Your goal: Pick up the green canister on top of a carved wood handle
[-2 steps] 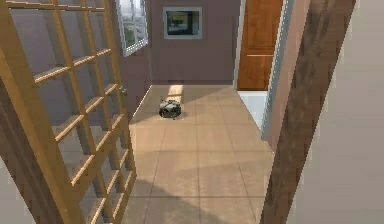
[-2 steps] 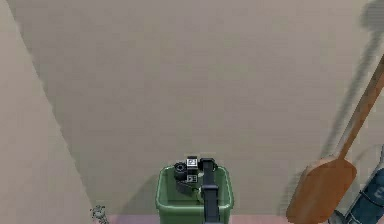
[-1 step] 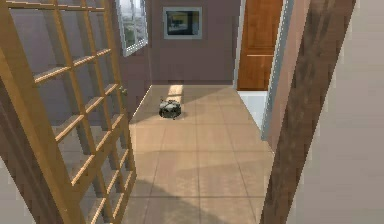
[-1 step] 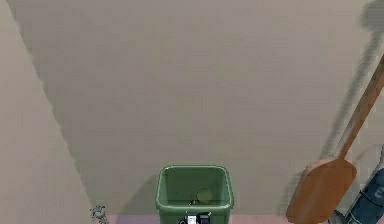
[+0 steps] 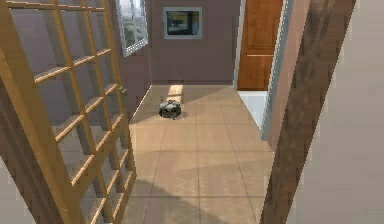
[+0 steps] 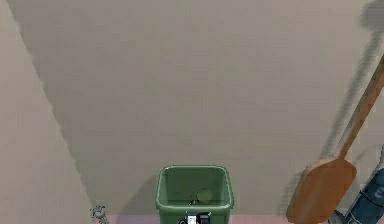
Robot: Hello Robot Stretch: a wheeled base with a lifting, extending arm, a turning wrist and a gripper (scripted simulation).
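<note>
So, the green canister (image 6: 171, 198) sits low in the arm side view, right at the middle of the bottom edge, in front of a plain beige wall (image 6: 190, 80). It looks like a square open-topped tub with a lighter roundish blob inside. The gripper (image 6: 187, 218) just peeks up at the bottom edge, right at the canister's near side, next to the one little white square. It's either in front of the tub or touching it, can't say which, and honestly I can't tell whether it's got anything in its grasp.

Off to the right there's a wooden paddle (image 6: 322, 190) with a long handle running up and to the right, set apart from the canister rather than under it, as far as I can see.

Forward view has a tiled floor (image 5: 200, 150), a wooden lattice frame (image 5: 70, 120) on the left, and a small round thing (image 5: 172, 108) on the floor. At the back there's a wooden door (image 5: 262, 45) and a framed picture (image 5: 183, 22)
</note>
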